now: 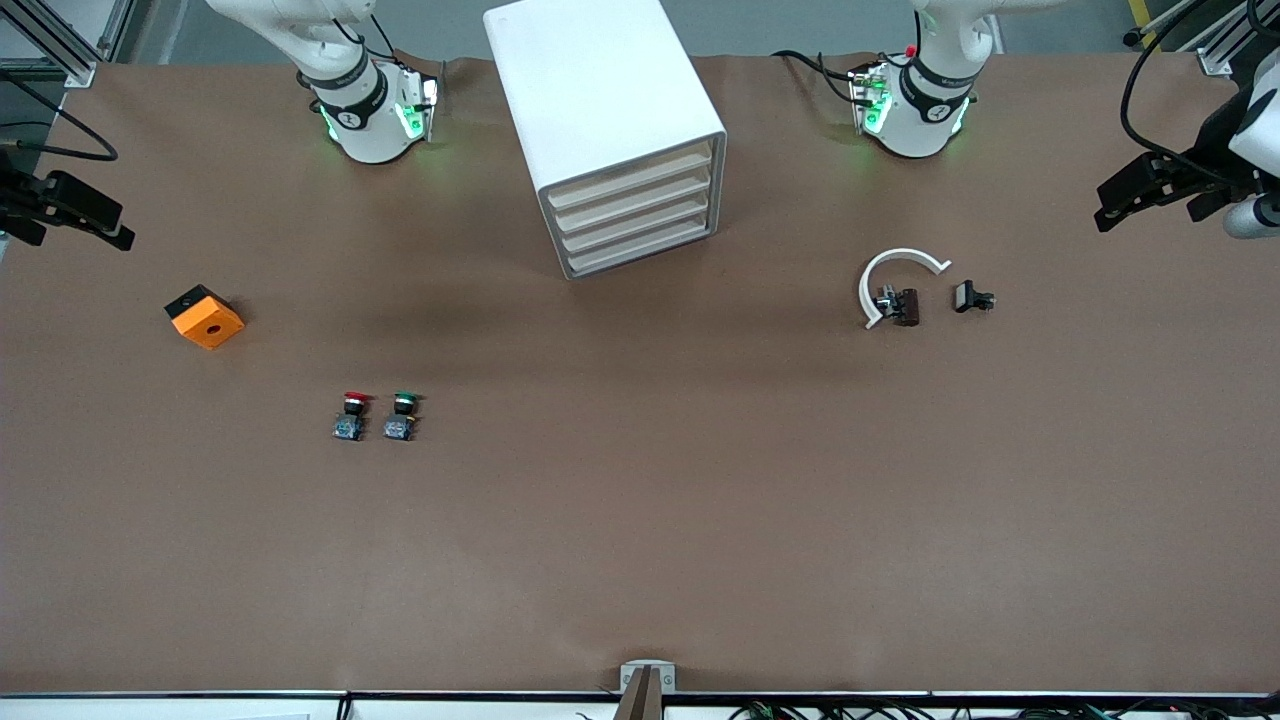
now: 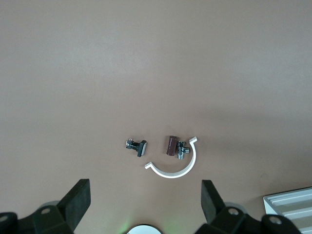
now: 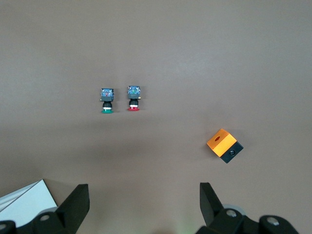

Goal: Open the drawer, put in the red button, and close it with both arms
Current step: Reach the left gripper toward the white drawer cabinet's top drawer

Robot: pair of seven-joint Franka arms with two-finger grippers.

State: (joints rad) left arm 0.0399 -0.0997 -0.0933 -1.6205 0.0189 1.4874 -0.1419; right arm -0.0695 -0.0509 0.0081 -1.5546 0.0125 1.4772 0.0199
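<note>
The red button (image 1: pixel 351 415) lies on the brown table toward the right arm's end, beside a green-capped twin (image 1: pixel 401 415). Both show in the right wrist view: the red button (image 3: pixel 133 99) and the green one (image 3: pixel 107 100). The white drawer cabinet (image 1: pixel 610 130) stands between the arm bases with its several drawers (image 1: pixel 635 215) all shut. My right gripper (image 3: pixel 143 192) is open and empty, high over the table near the buttons. My left gripper (image 2: pixel 145 195) is open and empty, high over the small parts at its end. Both arms hold still.
An orange and black block (image 1: pixel 205 317) lies toward the right arm's end. A white C-shaped ring (image 1: pixel 895 280), a small brown and metal part (image 1: pixel 900 305) and a small black part (image 1: pixel 972 297) lie toward the left arm's end.
</note>
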